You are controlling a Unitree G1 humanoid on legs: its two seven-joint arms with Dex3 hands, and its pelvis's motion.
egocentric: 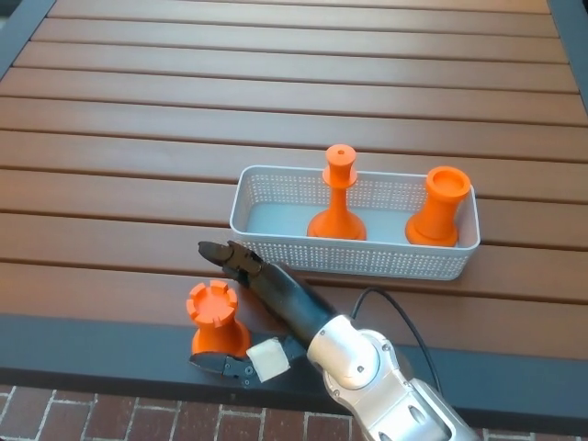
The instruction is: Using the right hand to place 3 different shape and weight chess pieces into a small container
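Right hand (246,308): spread wide around the rook, grasping nothing; one finger reaches past its far side, the other (225,365) lies at its near side by the base. Whether either touches the piece is hard to tell.
Rook (215,320): orange, upright, near the front edge of the table (184,110), left of the container's near-left corner.
Container (354,262): white mesh basket, toward the table's front right.
Slim piece (337,195): upright, middle of the container.
Cup-topped piece (440,208): upright at the container's right end.
Left hand: out of sight.
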